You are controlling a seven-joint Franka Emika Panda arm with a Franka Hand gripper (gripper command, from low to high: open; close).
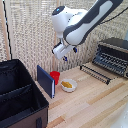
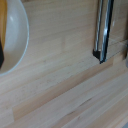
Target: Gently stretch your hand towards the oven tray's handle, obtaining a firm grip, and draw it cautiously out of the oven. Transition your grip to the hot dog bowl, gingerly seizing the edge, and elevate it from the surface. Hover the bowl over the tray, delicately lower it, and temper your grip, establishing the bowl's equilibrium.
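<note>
The oven (image 1: 115, 54) stands at the exterior view's right. The oven tray (image 1: 97, 71), a dark wire rack, sticks out of its front over the wooden table, with the tray's handle (image 1: 94, 74) along its front edge. In the wrist view the handle (image 2: 102, 30) is a silver bar with a dark edge. The hot dog bowl (image 1: 68, 85), white with a yellow-orange piece inside, sits on the table to the left of the tray; its rim also shows in the wrist view (image 2: 15, 40). My gripper (image 1: 64, 56) hangs well above the table between bowl and tray, open and empty.
A red cup (image 1: 55, 77) stands just behind the bowl. A blue flat board (image 1: 46, 81) stands upright beside it. A large black open case (image 1: 20, 97) fills the exterior view's left. A woven wall panel (image 1: 30, 30) closes the back.
</note>
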